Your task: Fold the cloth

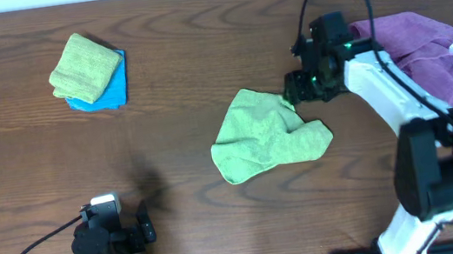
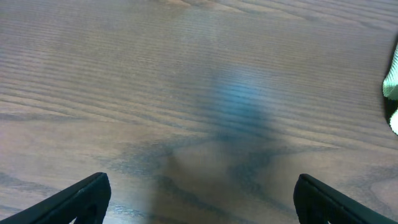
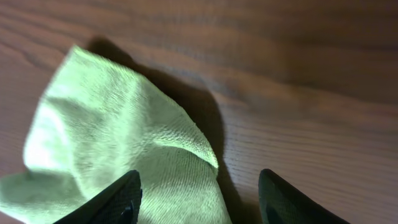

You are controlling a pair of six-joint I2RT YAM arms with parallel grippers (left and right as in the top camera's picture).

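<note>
Pinching a single layer at the corner of the light green cloth, then drawing it across flat, looks the sound approach.
Left gripper: parked low-left, fingers wide apart, empty.
Cloth: crumpled mid-counter.
Right gripper: arm stretched over the cloth's upper-right corner, fingers spread astride the hem, nothing held.

Four cloths lie on the one worktop: two green, one blue, one purple. Taking the crumpled green cloth as the mark, the folded green cloth and the blue cloth sit well apart on its left, and the purple cloth sits near on its right. There are two arms and two end effectors: the left end effector and the right end effector.
</note>
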